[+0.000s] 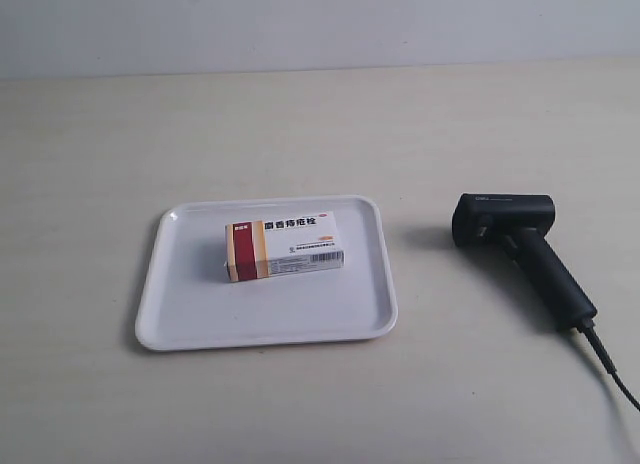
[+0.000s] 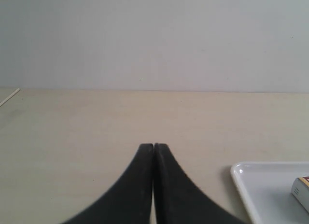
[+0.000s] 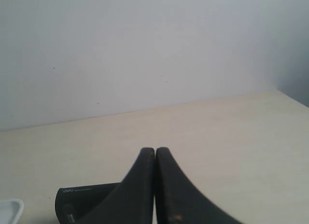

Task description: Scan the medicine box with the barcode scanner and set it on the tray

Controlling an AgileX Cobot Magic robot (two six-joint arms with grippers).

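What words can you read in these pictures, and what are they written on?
"麝香痔疮栓": large black characters on top of the medicine box, which lies in the tray.
Small print and the barcode on the box's side: too small to read.
White marks on the box's dark red band: too blurred to read.
"deli": tiny pale logo on the barcode scanner head in the right wrist view, only just readable.
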